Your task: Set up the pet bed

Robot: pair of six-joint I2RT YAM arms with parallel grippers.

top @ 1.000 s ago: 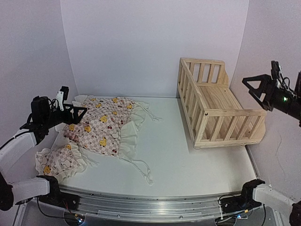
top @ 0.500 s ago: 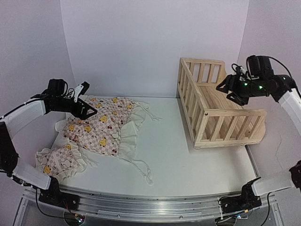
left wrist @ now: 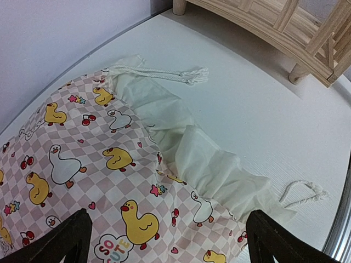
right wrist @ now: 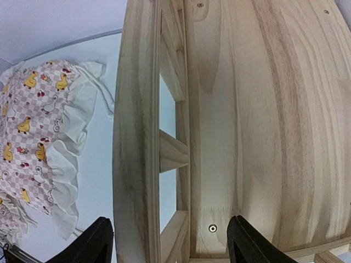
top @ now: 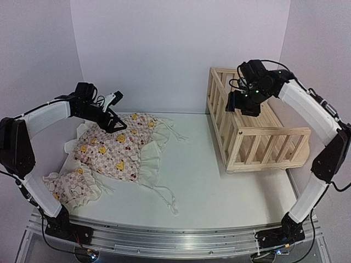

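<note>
Top external: left gripper (top: 112,112) hangs wide open over the cushion (top: 118,145), which lies heaped at table-left, likely lining up a grab. Right gripper (top: 241,105), jaws apart and empty, hovers over the frame (top: 269,131) far right, perhaps to steady it.

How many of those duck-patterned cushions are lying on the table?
2. The large cushion lies on the left side of the table; the small cushion sits just in front of it, near the front-left corner. Folds could hide another.
</note>
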